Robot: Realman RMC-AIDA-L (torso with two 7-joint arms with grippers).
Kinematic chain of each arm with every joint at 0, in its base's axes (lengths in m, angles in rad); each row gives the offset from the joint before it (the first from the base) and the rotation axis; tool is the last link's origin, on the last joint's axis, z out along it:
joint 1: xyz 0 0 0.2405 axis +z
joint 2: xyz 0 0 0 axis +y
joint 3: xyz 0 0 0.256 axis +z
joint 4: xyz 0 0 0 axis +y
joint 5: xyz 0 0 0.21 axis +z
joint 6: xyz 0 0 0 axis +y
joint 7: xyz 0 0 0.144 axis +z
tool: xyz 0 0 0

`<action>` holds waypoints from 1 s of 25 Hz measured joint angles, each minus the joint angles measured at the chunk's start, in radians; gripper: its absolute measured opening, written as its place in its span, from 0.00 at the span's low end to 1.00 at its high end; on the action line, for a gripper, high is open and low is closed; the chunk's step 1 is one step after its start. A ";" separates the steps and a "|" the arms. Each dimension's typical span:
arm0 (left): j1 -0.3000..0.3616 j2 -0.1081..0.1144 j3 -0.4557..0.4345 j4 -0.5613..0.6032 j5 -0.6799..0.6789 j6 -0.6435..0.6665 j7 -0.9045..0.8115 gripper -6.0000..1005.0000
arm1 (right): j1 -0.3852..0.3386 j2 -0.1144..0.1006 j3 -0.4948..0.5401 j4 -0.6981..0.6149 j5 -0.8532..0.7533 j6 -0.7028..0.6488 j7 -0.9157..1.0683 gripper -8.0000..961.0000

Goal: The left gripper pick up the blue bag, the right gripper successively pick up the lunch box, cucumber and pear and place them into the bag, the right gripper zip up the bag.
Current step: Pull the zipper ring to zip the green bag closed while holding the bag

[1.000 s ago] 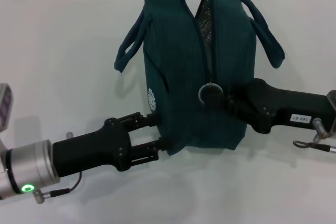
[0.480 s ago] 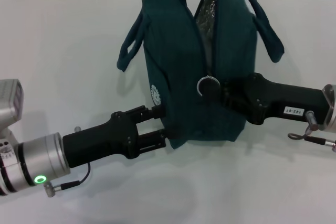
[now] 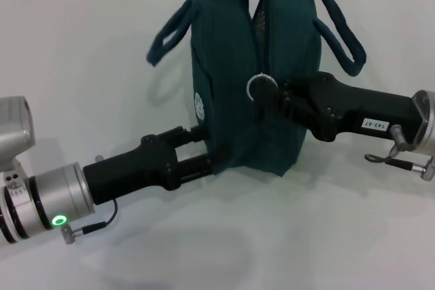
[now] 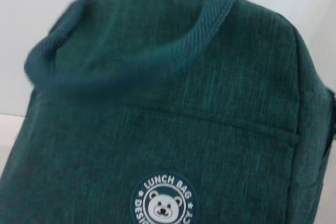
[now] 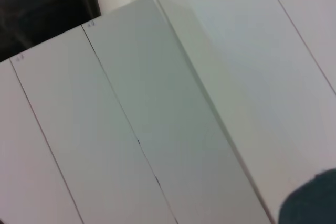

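While partly unzipped, blue bag (image 3: 245, 86) contents hidden

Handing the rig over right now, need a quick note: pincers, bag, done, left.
Left pincer: clamped on the lower near side of the blue bag, holding it upright.
Right pincer: at the ring zipper pull on the bag's front seam; it is gripping the pull.
Bag: zipper closed below the ring, still gaping above it, foil lining showing.
Lunch box, cucumber, pear: not visible in any view, so loading cannot be confirmed.
Left: finish running the zipper to the top, then release.
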 joint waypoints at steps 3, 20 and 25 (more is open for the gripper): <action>-0.003 0.000 0.001 -0.012 -0.009 -0.014 0.027 0.73 | -0.005 0.000 0.004 0.001 0.022 0.006 -0.003 0.02; -0.023 0.000 0.055 -0.088 -0.088 -0.053 0.171 0.72 | -0.018 0.000 -0.008 0.025 0.115 0.059 0.008 0.02; -0.022 -0.001 0.055 -0.124 -0.112 -0.049 0.201 0.72 | -0.018 0.000 -0.012 0.025 0.114 0.061 0.007 0.02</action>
